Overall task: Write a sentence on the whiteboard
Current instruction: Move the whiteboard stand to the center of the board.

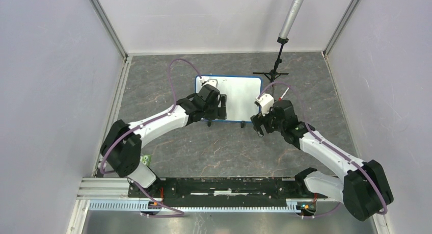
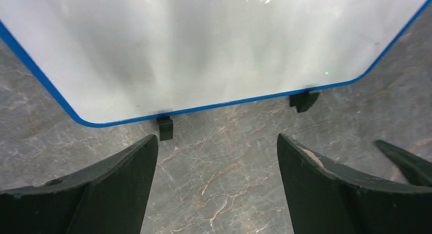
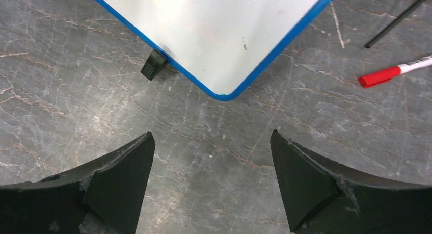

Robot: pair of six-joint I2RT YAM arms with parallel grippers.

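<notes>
The left pincer [image 1: 216, 106] hangs over the left part of the whiteboard [image 1: 240, 90], which lies flat on the grey marbled worktop [image 1: 229, 150] in the middle of the top view. In the left wrist view this pincer [image 2: 216, 142] is released: its jaws stand wide apart with only bare worktop between them. The whiteboard's blue-rimmed edge [image 2: 204, 107] lies just ahead of the fingertips, not touching them, and a small black foot [image 2: 164, 128] shows under the rim. The board's face reads as glossy white.

The right pincer [image 1: 259, 125] sits just off the board's near right corner. In the right wrist view it [image 3: 211, 137] is also released and grasps nothing. The rounded corner of the whiteboard [image 3: 224, 94] points toward the gap between its jaws, apart from both fingers. To the right, a red-capped marker [image 3: 392, 73] lies on the worktop, beside the board.
</notes>
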